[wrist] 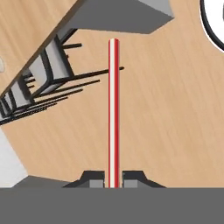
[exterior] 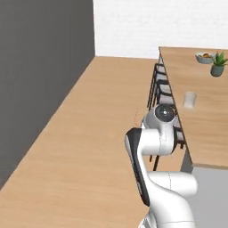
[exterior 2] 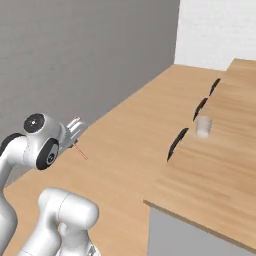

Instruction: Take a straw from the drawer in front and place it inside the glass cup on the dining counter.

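Between gripper [wrist: 113, 178] fingertips – straw [wrist: 113, 109] clamped, red-white striped, no writing legible; glass cup [exterior: 190, 99] on dining counter [exterior: 209, 129]

dining counter [exterior: 209, 129] cut off at right edge, straw's [wrist: 113, 109] base hidden between jaws

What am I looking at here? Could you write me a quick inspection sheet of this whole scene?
Surface: dining counter, light wooden planks.
Job's things: straw, red-and-white striped, clamped aslant; glass cup standing on the counter, apart from the arm.
Clutter: potted plant and bowl at the counter's far end.
Grippers: gripper shut on the straw, over the floor.
Cables: nothing seen.
Surroundings: dark stools along the counter, wooden floor, grey wall.
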